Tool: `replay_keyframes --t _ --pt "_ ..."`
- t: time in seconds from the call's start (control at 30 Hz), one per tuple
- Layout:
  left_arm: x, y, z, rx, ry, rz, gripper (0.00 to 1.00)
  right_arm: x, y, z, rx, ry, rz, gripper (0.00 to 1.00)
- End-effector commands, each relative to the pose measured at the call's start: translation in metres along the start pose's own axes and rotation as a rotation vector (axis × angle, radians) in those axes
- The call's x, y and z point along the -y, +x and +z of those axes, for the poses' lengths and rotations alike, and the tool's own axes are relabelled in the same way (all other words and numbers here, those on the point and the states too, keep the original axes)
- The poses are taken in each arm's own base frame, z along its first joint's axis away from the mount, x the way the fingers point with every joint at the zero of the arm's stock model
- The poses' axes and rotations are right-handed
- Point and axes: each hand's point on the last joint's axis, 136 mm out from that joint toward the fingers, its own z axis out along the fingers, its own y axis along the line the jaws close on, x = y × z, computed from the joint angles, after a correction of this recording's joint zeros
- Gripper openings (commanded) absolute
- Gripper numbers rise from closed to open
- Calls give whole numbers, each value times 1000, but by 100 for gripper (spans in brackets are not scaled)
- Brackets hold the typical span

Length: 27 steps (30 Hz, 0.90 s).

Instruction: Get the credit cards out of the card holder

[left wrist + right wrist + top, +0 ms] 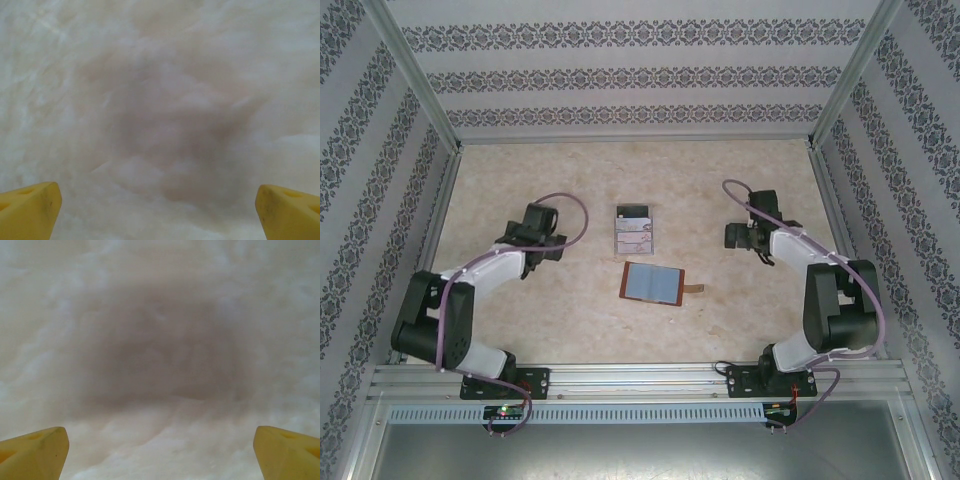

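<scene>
left fingers (27,210): 2 yellow tips, wide apart | table (160,100): pale, blurred

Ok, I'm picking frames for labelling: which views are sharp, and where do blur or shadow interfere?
Top external: even light, card holder and credit cards crisp. Left wrist: table soft, out of focus. Right wrist: equally blurred, with a dark shadow mid-frame.

The left arm (485,270) reaches forward with bent elbow, its left gripper (545,240) low over the counter (570,320), left of the card holder (655,283), yellow fingers (27,210) spread wide, empty. The right arm (825,290) mirrors it right of the card holder, right gripper (740,236) fingers (287,452) likewise apart.
</scene>
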Motion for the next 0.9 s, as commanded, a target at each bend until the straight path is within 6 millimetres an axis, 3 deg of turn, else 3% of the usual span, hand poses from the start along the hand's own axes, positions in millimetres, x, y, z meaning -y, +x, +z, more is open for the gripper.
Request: replay_keyframes --t 0.0,0.27,0.53,0.87 --pt "-32 -32 -7 240 -21 -207 100 7 -40 -5 265 23 -30 96" --pt "-43 -41 0 458 126 -338 100 3 -71 -31 580 -81 13 97" --pt "-24 -33 17 540 228 -316 100 -10 -62 -26 704 -174 -30 98" --pt "-31 -33 22 508 129 -317 100 -3 -61 -24 700 -96 -15 98"
